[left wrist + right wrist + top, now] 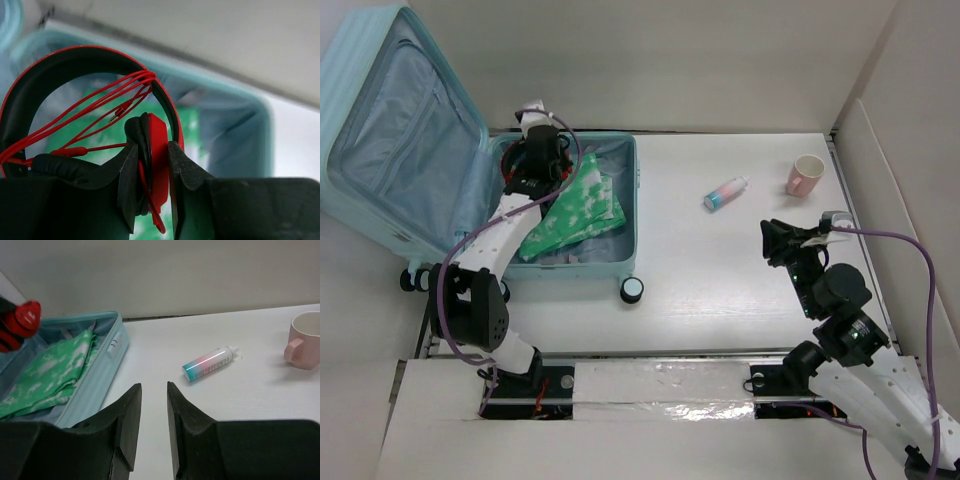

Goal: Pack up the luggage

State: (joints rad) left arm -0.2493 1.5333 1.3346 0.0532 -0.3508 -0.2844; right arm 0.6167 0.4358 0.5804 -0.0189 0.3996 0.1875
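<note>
Pale aqua ribbed hard-shell luggage (582, 268), open at far-left corner of the table (720, 270), lid tilted up leftward, light-blue lining showing.

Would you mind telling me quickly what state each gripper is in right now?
Left gripper: closed, holding the red-and-black headphones.
Right gripper: open, jaws a little apart with nothing between them.

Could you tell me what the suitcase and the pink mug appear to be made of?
Luggage: likely hard plastic, matte aqua, judging by its moulded ribs; lining looks like fabric. Pink mug: probably glazed ceramic, smooth with a soft sheen.
</note>
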